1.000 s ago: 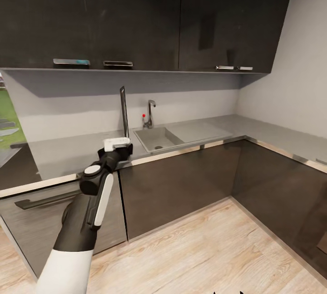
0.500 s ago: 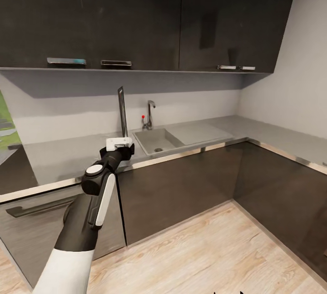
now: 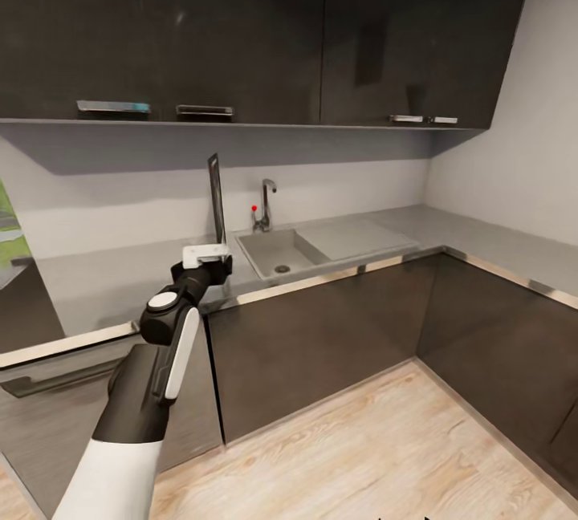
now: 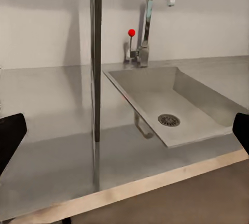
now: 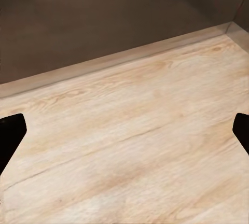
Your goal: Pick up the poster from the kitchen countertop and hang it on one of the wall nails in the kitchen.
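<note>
The poster (image 3: 216,197) stands upright and edge-on on the grey counter (image 3: 104,279), just beside the sink (image 3: 277,251) on the same side as the tap (image 3: 264,203). The left pincer (image 3: 207,257) hovers at the counter's metal front edge, spread wide, gripping nothing. The right pincer (image 5: 124,130) gapes wide over bare wooden floor (image 5: 135,130) below the dark cabinets.

The left pincer (image 3: 206,257) reaches over the near edge of the grey bench (image 3: 112,283). Just beyond it the poster (image 3: 216,198) stands upright, edge-on, left of the sink (image 3: 277,251) and tap (image 3: 264,204). Dark cupboards (image 3: 241,30) hang above.
</note>
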You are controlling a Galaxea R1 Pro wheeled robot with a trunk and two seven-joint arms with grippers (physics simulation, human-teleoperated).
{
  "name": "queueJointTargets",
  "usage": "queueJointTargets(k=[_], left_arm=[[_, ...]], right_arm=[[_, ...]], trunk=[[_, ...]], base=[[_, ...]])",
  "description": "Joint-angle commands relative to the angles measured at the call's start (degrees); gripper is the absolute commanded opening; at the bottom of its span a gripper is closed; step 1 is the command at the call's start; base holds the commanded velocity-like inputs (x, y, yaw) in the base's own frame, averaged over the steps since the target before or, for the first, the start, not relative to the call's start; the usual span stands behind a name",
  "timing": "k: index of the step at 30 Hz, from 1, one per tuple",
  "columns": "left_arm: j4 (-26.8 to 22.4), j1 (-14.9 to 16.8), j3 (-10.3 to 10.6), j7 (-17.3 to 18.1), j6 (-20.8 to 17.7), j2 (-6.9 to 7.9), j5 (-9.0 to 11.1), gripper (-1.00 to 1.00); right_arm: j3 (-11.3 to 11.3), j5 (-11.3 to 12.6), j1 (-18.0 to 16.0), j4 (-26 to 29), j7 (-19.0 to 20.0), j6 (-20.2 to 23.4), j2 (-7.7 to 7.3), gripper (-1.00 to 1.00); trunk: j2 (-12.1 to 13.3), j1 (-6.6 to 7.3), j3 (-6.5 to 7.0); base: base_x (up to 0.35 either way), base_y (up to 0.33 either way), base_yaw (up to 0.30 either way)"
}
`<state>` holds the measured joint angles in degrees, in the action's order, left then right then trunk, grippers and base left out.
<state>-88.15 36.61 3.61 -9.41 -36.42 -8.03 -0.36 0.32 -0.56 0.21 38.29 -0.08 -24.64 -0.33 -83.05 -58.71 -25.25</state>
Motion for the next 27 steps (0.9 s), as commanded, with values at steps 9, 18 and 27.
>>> queueJointTargets(k=[9,18,27], left_arm=[[3.9,0.0,0.0,-0.3,2.9,0.26,-0.1,1.00],[10.0,0.0,0.0,-0.3,7.6,0.24,0.1,1.00],[12.6,0.0,0.0,-0.3,9.4,0.21,0.2,1.00]], right_arm=[[0.0,-0.1,0.0,0.0,0.0,-0.1,0.01,1.00],[0.0,-0.1,0.0,-0.1,0.0,-0.1,-0.02,1.00],[0.0,-0.1,0.0,-0.1,0.0,-0.1,-0.02,1.00]], trunk=[[0.0,-0.02,-0.05],[0.0,-0.02,-0.05],[0.0,-0.02,-0.05]], base=[[0.142,0.100,0.000],[0.014,0.010,0.000],[0.118,0.001,0.000]])
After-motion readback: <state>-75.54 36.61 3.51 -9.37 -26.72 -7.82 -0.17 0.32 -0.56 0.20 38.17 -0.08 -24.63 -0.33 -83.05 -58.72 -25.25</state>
